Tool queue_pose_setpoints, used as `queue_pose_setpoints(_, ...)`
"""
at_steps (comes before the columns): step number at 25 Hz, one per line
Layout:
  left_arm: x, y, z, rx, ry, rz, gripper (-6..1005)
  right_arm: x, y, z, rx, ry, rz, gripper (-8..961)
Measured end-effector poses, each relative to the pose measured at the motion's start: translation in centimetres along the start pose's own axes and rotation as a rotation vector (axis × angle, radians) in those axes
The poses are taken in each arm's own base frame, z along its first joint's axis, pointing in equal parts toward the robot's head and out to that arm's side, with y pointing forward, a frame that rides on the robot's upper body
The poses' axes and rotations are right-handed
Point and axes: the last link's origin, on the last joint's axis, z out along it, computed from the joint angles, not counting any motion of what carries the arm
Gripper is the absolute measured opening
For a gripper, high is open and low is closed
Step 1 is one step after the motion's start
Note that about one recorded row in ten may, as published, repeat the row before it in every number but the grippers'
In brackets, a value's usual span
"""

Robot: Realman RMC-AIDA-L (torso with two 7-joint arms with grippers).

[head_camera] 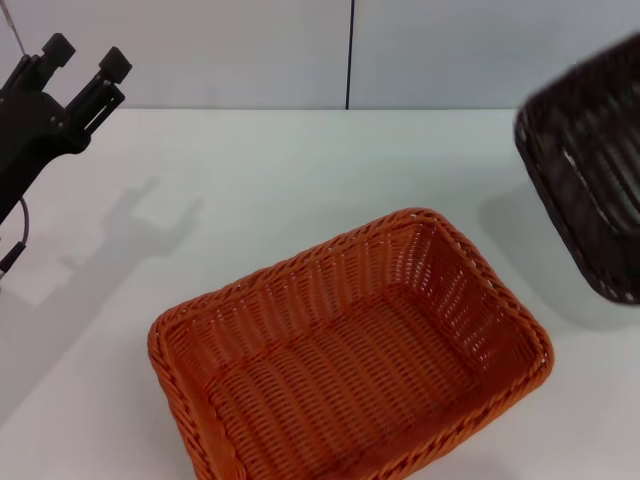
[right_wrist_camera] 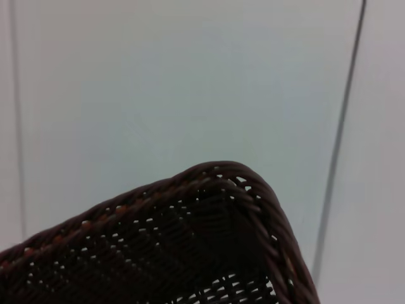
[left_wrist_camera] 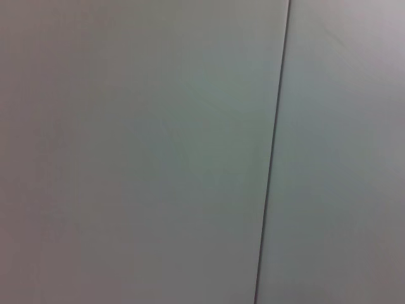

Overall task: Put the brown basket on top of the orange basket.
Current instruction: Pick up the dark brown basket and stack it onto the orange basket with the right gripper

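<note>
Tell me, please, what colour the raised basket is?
Very dark brown, clearest in the right wrist view.

A plain white surface (head_camera: 300, 170) is seen in the head view, reaching back to a pale panelled wall (head_camera: 200, 50); the orange basket (head_camera: 350, 360) is set directly on it near the front, upright, its open mouth facing up and its long sides turned at a slant to the surface's far edge; soft grey shadows are cast on the surface at the left side and at the right.
</note>
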Motion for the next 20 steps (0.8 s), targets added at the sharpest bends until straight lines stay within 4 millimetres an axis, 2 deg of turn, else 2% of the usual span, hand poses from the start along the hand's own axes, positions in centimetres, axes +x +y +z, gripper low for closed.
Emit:
queue_pose_setpoints(8,-0.1,-0.1,-0.6,0.011,-0.006,-0.002,814,-1.9,1.8,0.4,-0.121,-0.235,0.067,173)
queue_pose_setpoints(11,-0.2,-0.2,-0.6,0.016,-0.010,-0.001,813,-2.0,3.4,1.5,-0.231,-0.289,0.109,176)
queue_pose_setpoints(12,-0.2,-0.2,-0.7,0.020,-0.012,-0.001,813,-1.9,4.6,2.3,-0.297,-0.297,0.126,177)
queue_pose_setpoints(13,-0.2,-0.2,-0.7,0.020,-0.012,-0.001,813,-1.9,4.6,2.3,-0.297,-0.297,0.126,178)
queue_pose_setpoints(20,-0.4,-0.3,-1.0,0.033,-0.020,-0.005,813,-0.7,7.9,5.5,-0.440,-0.298,0.193,185)
